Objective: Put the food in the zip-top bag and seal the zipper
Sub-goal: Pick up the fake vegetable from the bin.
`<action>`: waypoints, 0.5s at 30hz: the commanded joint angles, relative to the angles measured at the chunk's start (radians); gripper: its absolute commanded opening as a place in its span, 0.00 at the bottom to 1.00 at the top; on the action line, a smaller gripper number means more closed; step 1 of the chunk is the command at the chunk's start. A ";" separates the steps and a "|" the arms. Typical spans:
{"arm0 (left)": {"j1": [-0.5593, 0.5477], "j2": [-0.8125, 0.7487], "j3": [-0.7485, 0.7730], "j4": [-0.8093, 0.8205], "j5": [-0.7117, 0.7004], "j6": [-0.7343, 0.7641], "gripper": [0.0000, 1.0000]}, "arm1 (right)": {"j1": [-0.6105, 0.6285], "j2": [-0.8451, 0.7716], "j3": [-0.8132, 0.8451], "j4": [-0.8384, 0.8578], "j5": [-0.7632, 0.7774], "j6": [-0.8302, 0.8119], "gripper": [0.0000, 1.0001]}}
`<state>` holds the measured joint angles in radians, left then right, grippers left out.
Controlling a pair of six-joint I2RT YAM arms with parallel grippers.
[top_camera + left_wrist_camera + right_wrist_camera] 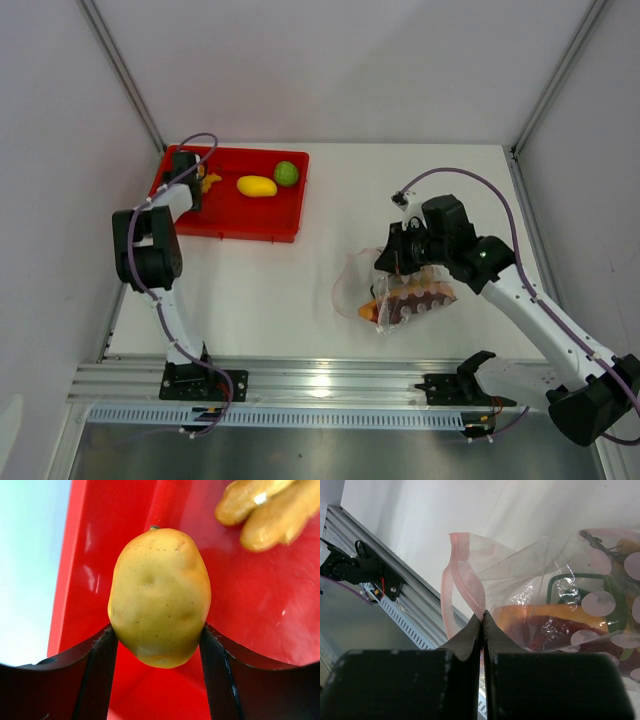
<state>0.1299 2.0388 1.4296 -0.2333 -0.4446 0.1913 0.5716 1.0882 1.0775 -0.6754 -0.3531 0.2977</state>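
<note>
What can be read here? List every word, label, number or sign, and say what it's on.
No readable text in any view.
Bag: white dots and a green outline show through it, no letters.
Tray: plain red, no label.
Yellow item: only dark specks, no sticker.

Standing here, I can't make out a single word, number or brand mark anywhere. The zip-top bag (520, 570) on the right shows pale round dots and a green outline, on or through its plastic, with no letters I can read. The yellow item (160, 595) at the far left is plain speckled skin.
</note>
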 commanded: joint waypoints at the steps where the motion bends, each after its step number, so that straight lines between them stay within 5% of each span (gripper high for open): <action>1: -0.035 -0.130 -0.041 0.045 -0.035 -0.047 0.01 | -0.004 -0.025 0.025 0.013 0.022 0.014 0.00; 10: -0.108 -0.329 -0.009 -0.121 -0.052 -0.182 0.01 | -0.010 -0.031 0.068 -0.055 0.097 0.000 0.00; 15: -0.203 -0.483 -0.026 -0.308 0.056 -0.324 0.00 | -0.024 -0.001 0.119 -0.091 0.117 -0.017 0.00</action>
<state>-0.0051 1.6886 1.3952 -0.4026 -0.4530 -0.0109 0.5575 1.0782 1.1316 -0.7460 -0.2737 0.3038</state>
